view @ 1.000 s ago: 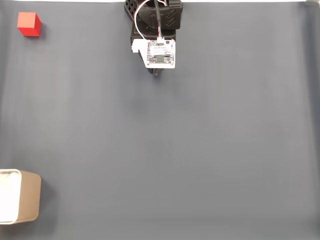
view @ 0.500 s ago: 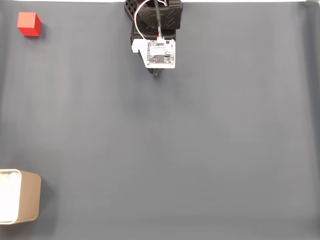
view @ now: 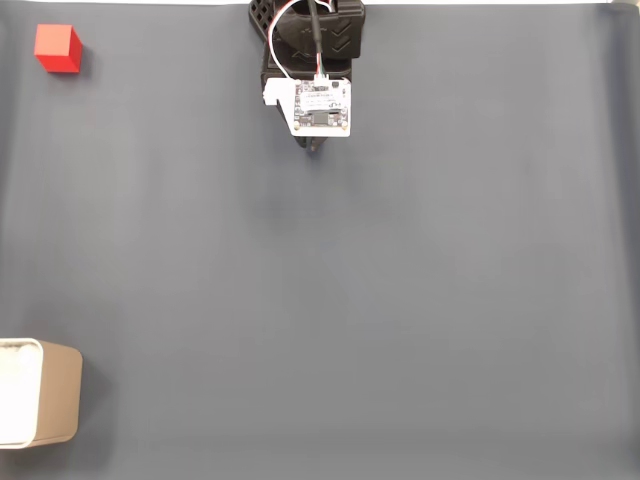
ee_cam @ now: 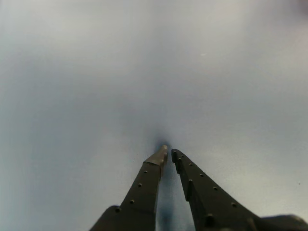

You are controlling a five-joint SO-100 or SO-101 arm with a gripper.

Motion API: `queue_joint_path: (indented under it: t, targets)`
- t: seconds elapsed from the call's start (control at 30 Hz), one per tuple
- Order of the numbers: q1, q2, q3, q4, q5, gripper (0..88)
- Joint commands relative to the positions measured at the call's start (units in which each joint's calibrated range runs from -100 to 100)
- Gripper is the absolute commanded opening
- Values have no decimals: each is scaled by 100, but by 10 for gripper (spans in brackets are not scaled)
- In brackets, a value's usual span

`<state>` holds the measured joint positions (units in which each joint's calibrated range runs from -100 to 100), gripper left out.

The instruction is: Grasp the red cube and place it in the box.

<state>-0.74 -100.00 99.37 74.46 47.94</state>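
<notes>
Fixed view: red cube (view: 57,48) sits in the upper left corner of the grey counter (view: 400,300) — well apart from the gripper (view: 316,148) at top centre, fingers (ee_cam: 159,159) nearly closed, empty — box (view: 40,391) at lower left.

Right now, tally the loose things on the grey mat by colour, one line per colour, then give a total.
Red: 1, the cube near the top left corner in the fixed view.
Tan with white inside: 1, the box at the left edge, lower down.
Total: 2. The gripper holds neither.
</notes>
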Motion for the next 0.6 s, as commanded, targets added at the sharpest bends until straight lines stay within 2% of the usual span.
queue_joint_path:
  t: [0.0,0.57]
  targets:
    - [-11,9,45,119,20,3]
    - [-4,9,45,119,20,3]
